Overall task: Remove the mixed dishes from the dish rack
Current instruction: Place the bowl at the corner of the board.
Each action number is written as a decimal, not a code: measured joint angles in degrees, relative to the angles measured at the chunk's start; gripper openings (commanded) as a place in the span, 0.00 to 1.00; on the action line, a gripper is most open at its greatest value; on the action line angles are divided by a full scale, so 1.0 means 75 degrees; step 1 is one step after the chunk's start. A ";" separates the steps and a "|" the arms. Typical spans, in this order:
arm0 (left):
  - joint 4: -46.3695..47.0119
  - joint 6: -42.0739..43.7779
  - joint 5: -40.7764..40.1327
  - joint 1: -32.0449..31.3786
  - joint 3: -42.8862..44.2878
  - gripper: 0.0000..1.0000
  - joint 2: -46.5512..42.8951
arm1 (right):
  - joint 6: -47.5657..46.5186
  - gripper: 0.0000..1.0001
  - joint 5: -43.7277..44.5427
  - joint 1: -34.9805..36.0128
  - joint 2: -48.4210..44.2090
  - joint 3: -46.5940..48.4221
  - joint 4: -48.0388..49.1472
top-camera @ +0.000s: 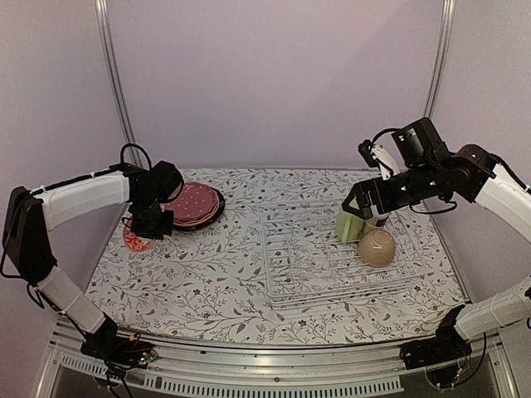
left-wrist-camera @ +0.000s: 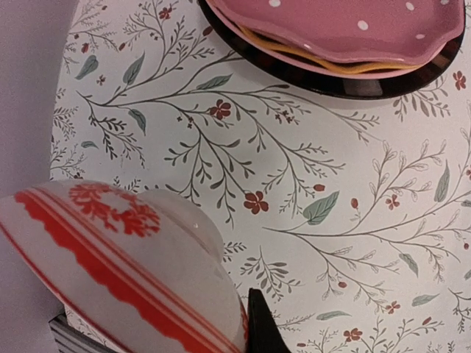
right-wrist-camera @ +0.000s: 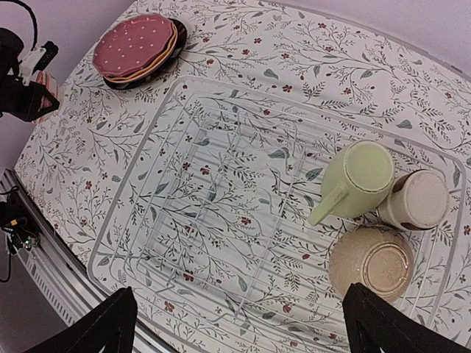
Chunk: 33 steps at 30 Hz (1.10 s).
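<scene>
The left pincer (top-camera: 153, 224) seems clamped on the one white-and-red patterned bowl (left-wrist-camera: 118, 265), which sits tilted at the lower left of its wrist view. On the tabletop (left-wrist-camera: 294, 162) nearby stands one stack of four plates (top-camera: 195, 205), with the maroon dotted plate (left-wrist-camera: 346, 22) on top. The right pincer (right-wrist-camera: 239, 309) gapes wide above the dish rack (right-wrist-camera: 154, 125). At the lower right, the rack holds one pale green cup (right-wrist-camera: 360, 180), one small grey-white cup (right-wrist-camera: 416, 200) and one tan bowl (right-wrist-camera: 372, 261).

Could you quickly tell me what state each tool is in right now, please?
Left tool: closed on the white-and-red patterned bowl.
Right tool: open, holding nothing, above the dish rack.
</scene>
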 measured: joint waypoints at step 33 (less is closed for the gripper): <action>0.0245 0.0819 -0.0017 0.0254 0.0064 0.31 0.2119 | -0.0047 0.99 0.0507 -0.0003 0.0163 -0.0169 -0.0530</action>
